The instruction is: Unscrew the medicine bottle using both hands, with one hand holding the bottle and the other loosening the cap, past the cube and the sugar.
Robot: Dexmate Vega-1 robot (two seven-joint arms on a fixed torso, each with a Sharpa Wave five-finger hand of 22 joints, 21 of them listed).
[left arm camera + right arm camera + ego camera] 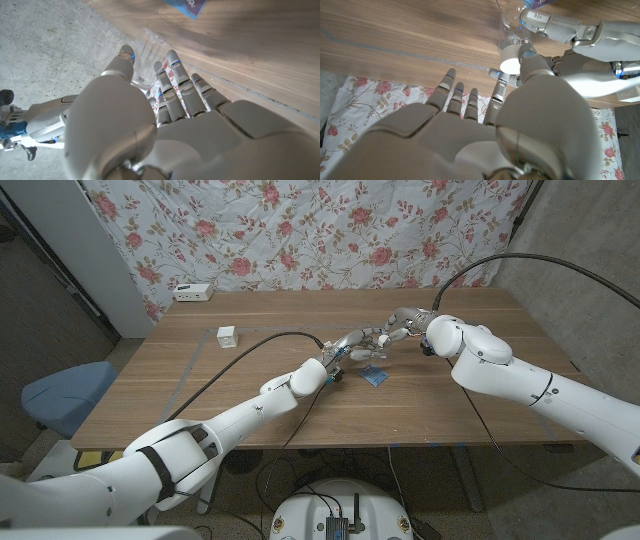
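evidently the clear medicine bottle (512,31) is held off the counter (300,410), just above the blue sachet (375,377). the left hand (352,346) clasps its light, slick body; the right hand (402,320) pinches the white cap (511,63).

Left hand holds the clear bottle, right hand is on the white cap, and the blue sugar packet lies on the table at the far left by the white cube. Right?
Not quite. In the head view the blue sugar packet lies mid-table just below the left hand and right hand at the clear bottle; the white cube sits apart, far left. The rest holds.
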